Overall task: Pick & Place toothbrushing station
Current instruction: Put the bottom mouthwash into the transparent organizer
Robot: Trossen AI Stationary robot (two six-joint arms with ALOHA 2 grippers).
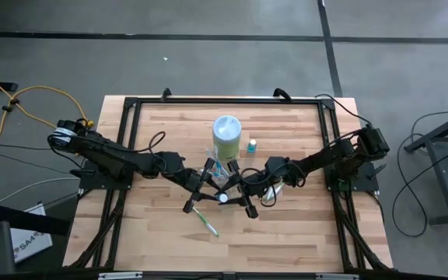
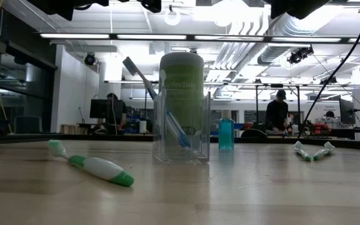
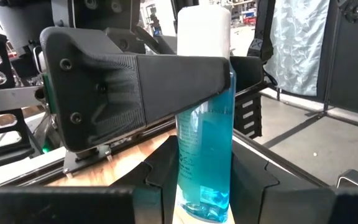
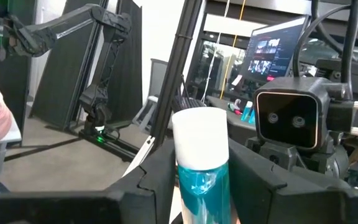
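Seemingly both grippers meet on one thing. In its own wrist view the left gripper [image 3: 205,186] has its jaws pressed against the sides of an upright blue bottle with a white cap [image 3: 205,124], low on the body, so I judge it to be pinching the bottle. The right gripper [image 4: 202,180] faces it from the opposite side, its jaws flanking the same bottle just under the cap; whether they touch it I cannot tell.

From above, the white cap shows between the two wrists, over the middle of the table. The table-level view shows no such bottle standing on the wood, so it is probably held in the air, long axis vertical and equally near both arms.

Below and slightly toward the far edge stands the clear tumbler [image 2: 181,147] with a blue-and-white toothbrush [image 2: 144,80] leaning in it. A green-and-white toothbrush [image 2: 95,166] lies flat on the left arm's side. Two small green-and-white pieces [image 2: 312,151] lie on the right arm's side. A tall green canister [image 2: 181,75] and a smaller blue bottle [image 2: 225,134] stand behind the tumbler.
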